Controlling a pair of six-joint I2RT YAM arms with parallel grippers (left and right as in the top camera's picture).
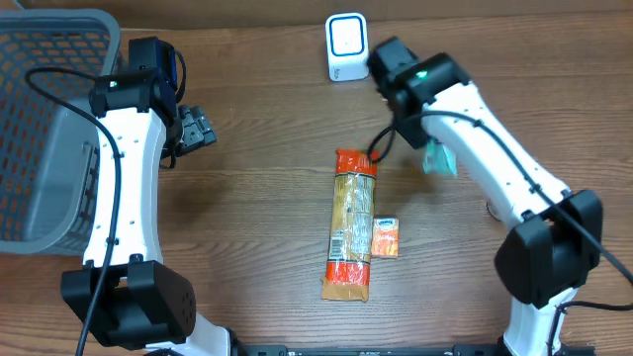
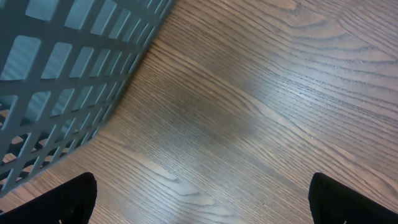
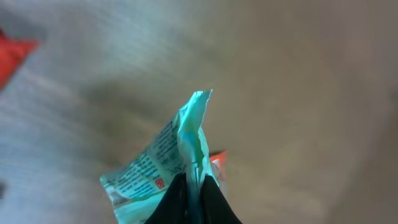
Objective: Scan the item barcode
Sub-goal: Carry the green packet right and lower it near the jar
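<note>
My right gripper point(image 3: 194, 194) is shut on the edge of a teal packet point(image 3: 155, 167) with printed text, held up off the wooden table. No barcode shows on the packet in any view. From overhead, the teal packet point(image 1: 439, 159) hangs beside the right arm, right of and below the white scanner point(image 1: 346, 46) at the table's back. My left gripper point(image 1: 200, 129) stands wide open over bare wood next to the basket, its black fingertips point(image 2: 73, 200) at the lower corners of the left wrist view with nothing between them.
A grey mesh basket point(image 1: 45, 129) fills the left side of the table, its wall point(image 2: 56, 81) close to the left gripper. A long orange and yellow package point(image 1: 352, 222) lies mid-table. A small orange packet point(image 1: 386, 237) rests beside it.
</note>
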